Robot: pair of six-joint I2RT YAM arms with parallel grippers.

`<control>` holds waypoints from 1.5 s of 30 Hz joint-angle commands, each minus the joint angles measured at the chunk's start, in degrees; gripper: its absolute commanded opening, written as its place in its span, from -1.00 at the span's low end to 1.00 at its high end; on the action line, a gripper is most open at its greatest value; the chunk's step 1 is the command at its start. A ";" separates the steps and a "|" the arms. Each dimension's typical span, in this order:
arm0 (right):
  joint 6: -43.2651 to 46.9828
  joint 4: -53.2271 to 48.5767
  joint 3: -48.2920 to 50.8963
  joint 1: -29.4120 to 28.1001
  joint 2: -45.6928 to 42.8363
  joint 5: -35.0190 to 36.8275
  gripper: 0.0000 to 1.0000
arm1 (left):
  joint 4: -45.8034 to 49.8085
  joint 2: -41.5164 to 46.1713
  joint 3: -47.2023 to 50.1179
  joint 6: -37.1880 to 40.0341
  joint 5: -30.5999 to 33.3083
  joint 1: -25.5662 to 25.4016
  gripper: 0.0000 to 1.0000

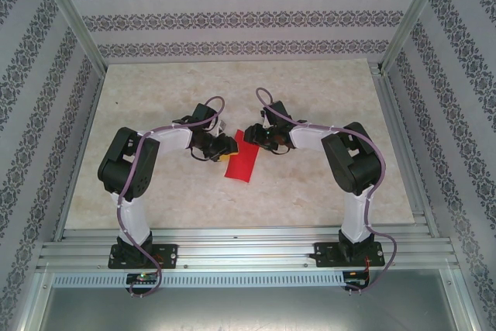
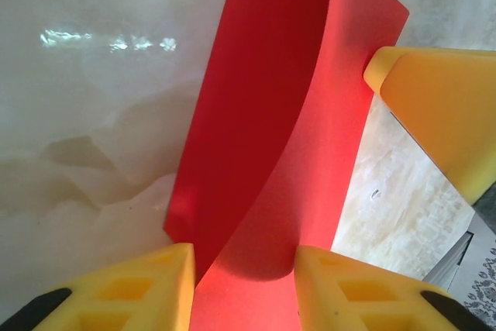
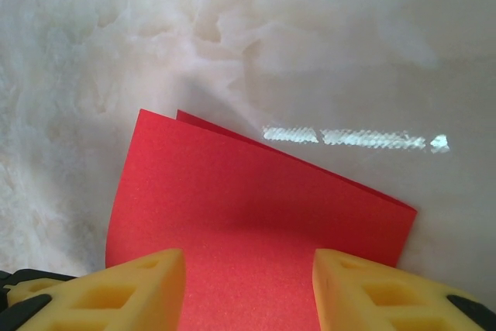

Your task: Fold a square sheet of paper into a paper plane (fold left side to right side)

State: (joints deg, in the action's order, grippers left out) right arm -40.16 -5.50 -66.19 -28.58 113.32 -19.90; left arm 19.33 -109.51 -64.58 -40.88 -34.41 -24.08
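One bright red paper sheet (image 1: 242, 163), half folded over.
My left gripper (image 2: 244, 263) and right gripper (image 3: 248, 263) both straddle it, jaws apart.

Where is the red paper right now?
From above, the red paper lies doubled over, central on the table, left pincer and right pincer at its far end.

Bright, even light throughout. Glare streaks mark the worktop (image 3: 349, 137) in both wrist views; the paper (image 2: 263, 153) casts soft shadows.
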 commanded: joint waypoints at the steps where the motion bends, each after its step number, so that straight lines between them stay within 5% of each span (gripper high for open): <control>1: 1.64 1.12 0.58 0.72 0.49 -0.83 -0.05 | 0.00 2.14 -0.88 0.83 0.62 -0.42 -0.19; 16: 1.75 2.13 0.91 0.80 0.94 -1.54 -0.04 | -0.86 3.31 -1.24 1.31 -1.62 -0.91 -0.23; 25: 2.58 2.41 1.63 1.06 -1.56 -1.07 -0.03 | -0.36 2.89 -1.34 1.14 -1.36 -1.53 -0.71; 32: 7.77 2.85 8.28 0.19 -13.40 2.17 0.10 | 0.54 4.93 -0.68 -0.93 0.59 -2.08 -0.88; 40: 20.24 -1.83 23.28 -14.92 -33.69 20.25 0.34 | -2.02 8.01 3.22 -7.76 3.53 -2.62 -0.92; 45: 25.64 -3.08 24.70 -28.84 -34.74 34.69 0.53 | -1.84 8.02 3.03 -8.43 3.10 -2.81 -0.92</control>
State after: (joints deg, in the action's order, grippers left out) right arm -20.78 -6.96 -41.71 -52.40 77.91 2.11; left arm 19.05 -103.00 -62.04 -47.37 -32.08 -26.06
